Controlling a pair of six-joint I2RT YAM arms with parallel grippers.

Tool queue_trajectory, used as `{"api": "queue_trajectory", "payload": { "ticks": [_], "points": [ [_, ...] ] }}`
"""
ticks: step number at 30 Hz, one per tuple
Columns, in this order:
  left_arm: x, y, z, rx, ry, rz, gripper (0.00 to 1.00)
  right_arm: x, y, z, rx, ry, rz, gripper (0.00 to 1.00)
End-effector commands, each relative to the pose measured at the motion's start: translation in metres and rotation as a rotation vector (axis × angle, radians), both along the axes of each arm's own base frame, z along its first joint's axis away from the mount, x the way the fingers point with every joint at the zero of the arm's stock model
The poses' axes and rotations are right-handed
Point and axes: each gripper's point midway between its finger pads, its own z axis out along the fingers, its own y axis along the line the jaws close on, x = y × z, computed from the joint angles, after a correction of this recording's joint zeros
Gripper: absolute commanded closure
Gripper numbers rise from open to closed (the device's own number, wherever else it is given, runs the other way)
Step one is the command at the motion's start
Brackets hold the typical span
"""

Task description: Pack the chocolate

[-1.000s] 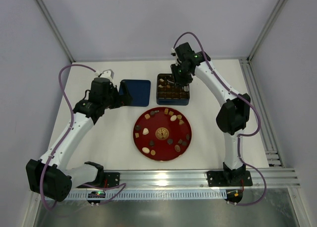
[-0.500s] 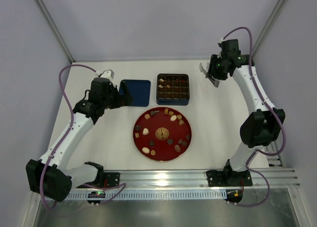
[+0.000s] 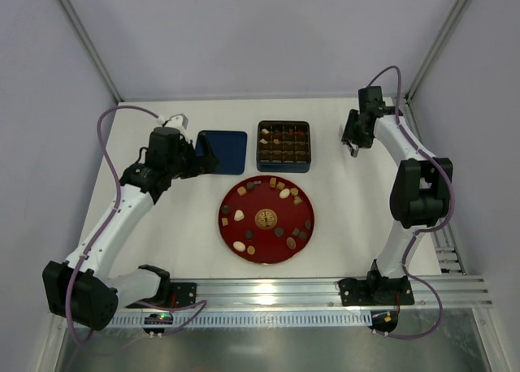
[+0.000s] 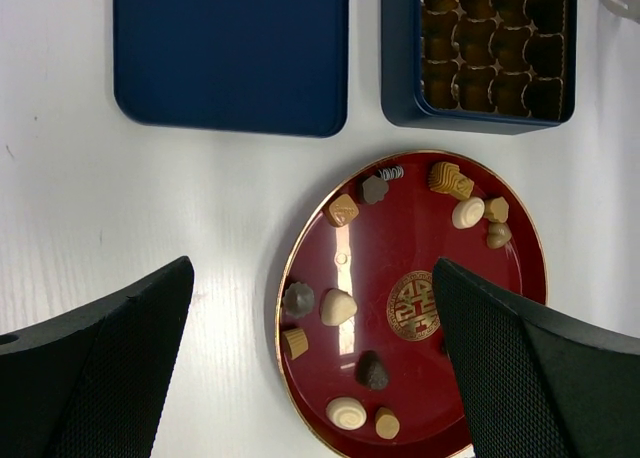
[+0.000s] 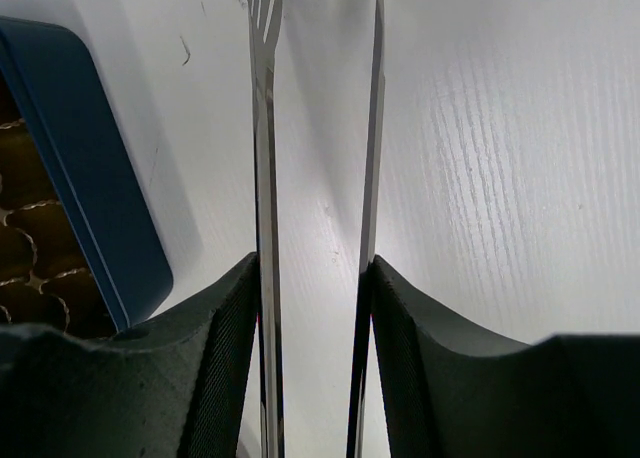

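Seen from above, the round red plate [image 3: 221, 218] carries over a dozen brown and cream chocolate pieces [image 3: 284, 193]. Just behind it, the square dark-blue tin with a gridded insert [image 3: 283, 168] looks partly filled, though how many cells is unclear. Its flat blue lid [image 3: 221, 151] lies beside it, under the left gripper [image 3: 203, 157]. The right gripper [image 3: 354, 141] hangs over bare table to the right of the tin.

From the left wrist, that gripper's fingers stand wide and empty above the plate.

From the right wrist, the fingers pinch thin metal tongs [image 5: 264, 178], whose blades are apart with nothing between them. By my judgement, most of the packing remains.
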Motion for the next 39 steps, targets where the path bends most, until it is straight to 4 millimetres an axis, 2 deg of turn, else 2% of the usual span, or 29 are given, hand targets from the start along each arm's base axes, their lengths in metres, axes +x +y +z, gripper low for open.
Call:
{"api": "queue_trajectory", "payload": {
  "ticks": [1, 9, 17, 28, 34, 39],
  "points": [
    [0.003, -0.003, 0.015, -0.026, -0.053, -0.016, 0.0, 0.015, -0.009, 0.005, -0.034, -0.07, -0.037, 0.51],
    [0.004, -0.004, 0.012, -0.025, -0.043, -0.019, 0.0, 0.001, -0.008, -0.038, -0.036, 0.045, -0.019, 0.45],
    [0.005, -0.003, 0.007, -0.017, -0.031, -0.014, 0.0, -0.01, -0.003, -0.062, -0.016, 0.113, -0.003, 0.39],
    [0.007, -0.001, -0.002, -0.003, -0.007, -0.003, 0.0, -0.017, 0.001, -0.076, 0.002, 0.151, 0.01, 0.31],
    [0.009, -0.001, -0.007, 0.005, 0.005, 0.0, 0.0, -0.018, 0.002, -0.075, 0.009, 0.153, 0.014, 0.24],
    [0.009, 0.0, -0.01, 0.013, 0.014, 0.004, 0.0, -0.02, 0.004, -0.07, 0.019, 0.144, 0.019, 0.15]
  ]
}}
